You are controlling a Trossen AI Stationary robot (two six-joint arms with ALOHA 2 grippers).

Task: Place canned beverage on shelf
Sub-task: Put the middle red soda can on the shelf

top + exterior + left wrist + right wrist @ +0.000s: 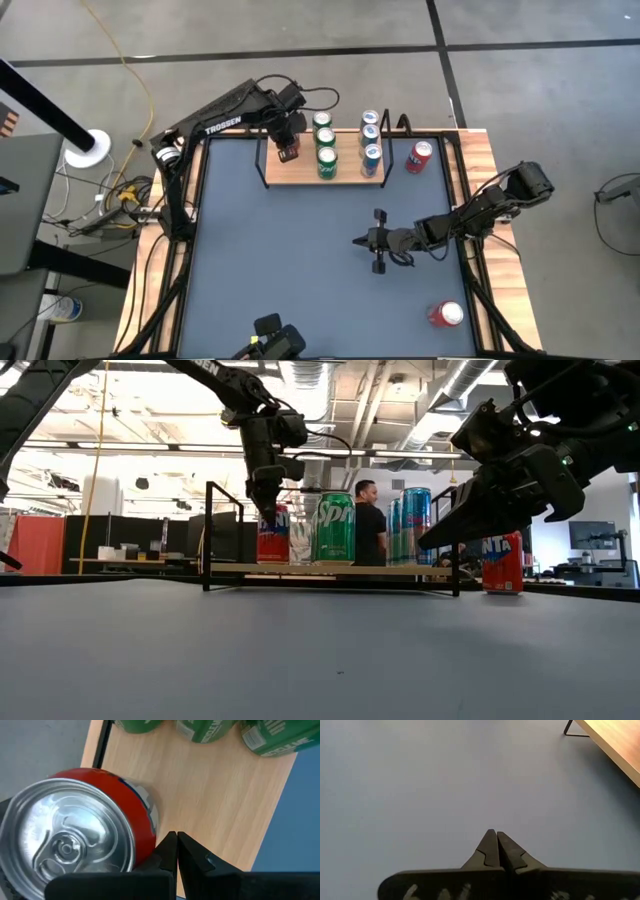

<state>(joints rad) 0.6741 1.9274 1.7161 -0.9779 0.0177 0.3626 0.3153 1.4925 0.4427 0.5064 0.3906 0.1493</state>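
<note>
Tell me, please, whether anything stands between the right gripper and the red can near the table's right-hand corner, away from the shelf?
Nothing visible does. The right gripper hangs shut over the middle of the table, and only bare tabletop lies between it and the red can. The gripper points away from that can, though.

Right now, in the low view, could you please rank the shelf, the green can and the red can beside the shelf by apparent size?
1. shelf, widest by far.
2. green can and red can beside the shelf: they look about alike, and their distances from the camera differ, so I won't rank them.
</note>
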